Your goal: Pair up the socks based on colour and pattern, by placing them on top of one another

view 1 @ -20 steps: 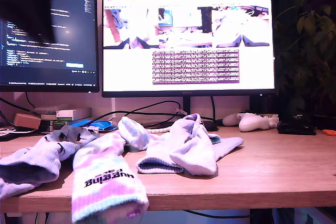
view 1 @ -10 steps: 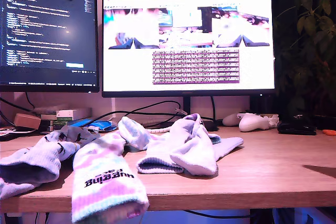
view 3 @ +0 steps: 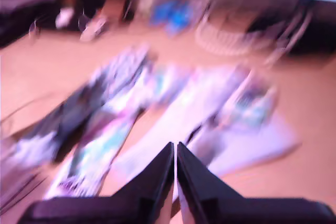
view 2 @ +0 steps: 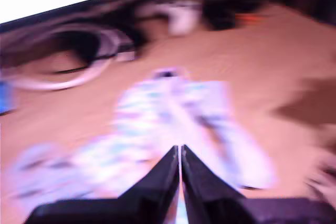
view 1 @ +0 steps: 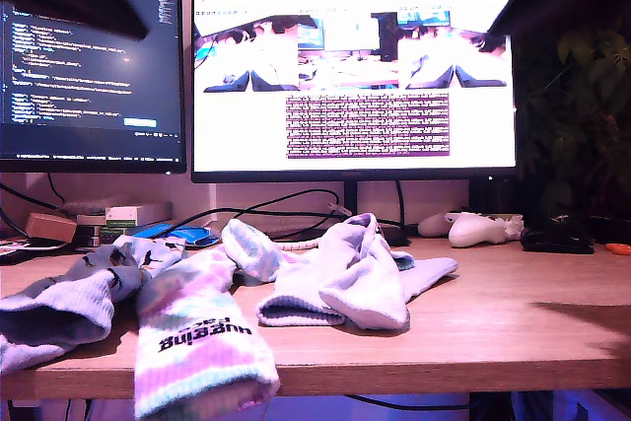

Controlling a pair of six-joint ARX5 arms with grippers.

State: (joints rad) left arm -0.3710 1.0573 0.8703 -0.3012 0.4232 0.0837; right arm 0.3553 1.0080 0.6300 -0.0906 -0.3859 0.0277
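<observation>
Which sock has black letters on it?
The pink-and-mint tie-dye sock at the front edge of the table in the exterior view; black lettering crosses its cuff. The lavender sock beside it has small dark figures, and the pale socks behind look plain.

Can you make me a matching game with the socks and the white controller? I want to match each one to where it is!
Things:
1 tie-dye sock
2 sock with dark figures
3 plain socks
4 white controller

Places:
A back of the desk, exterior view's right
B hanging over the desk's front edge
C middle of the desk
D farthest to the exterior view's left

Pairs: 1-B, 2-D, 3-C, 4-A
</observation>
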